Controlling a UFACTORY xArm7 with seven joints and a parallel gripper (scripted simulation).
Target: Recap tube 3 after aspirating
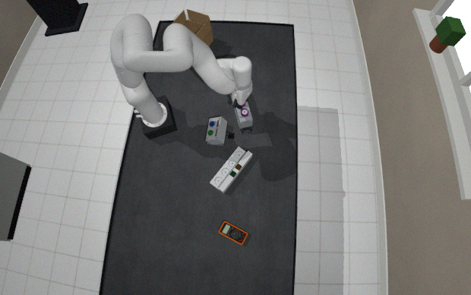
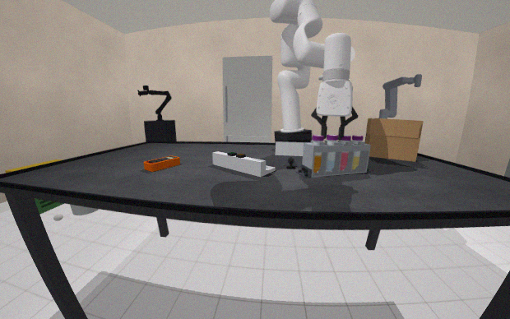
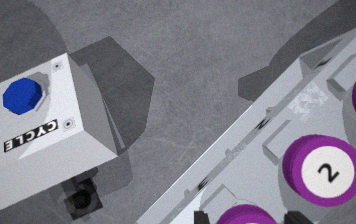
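Note:
The decapping station point(image 2: 336, 159) holds four tubes with purple caps. My gripper point(image 2: 332, 131) points straight down over it, and its fingers stand on either side of the cap of tube 3 point(image 2: 332, 138), open and not clamping it. In the wrist view this cap point(image 3: 247, 216) shows at the bottom edge between my fingertips, next to cap 2 point(image 3: 322, 170). All four caps sit on their tubes. The cap tray point(image 1: 232, 169) has empty nests, and its two lamps point(image 1: 235, 169) look dark. The blue CYCLE key point(image 3: 21, 96) sits in the key housing point(image 1: 216, 130) with the green READY key point(image 1: 210, 132).
A small black part point(image 1: 230, 134) lies between the housing and the station. An orange multimeter point(image 1: 232, 233) lies near the table's front. A cardboard box point(image 2: 393, 139) stands behind the station, close to my arm.

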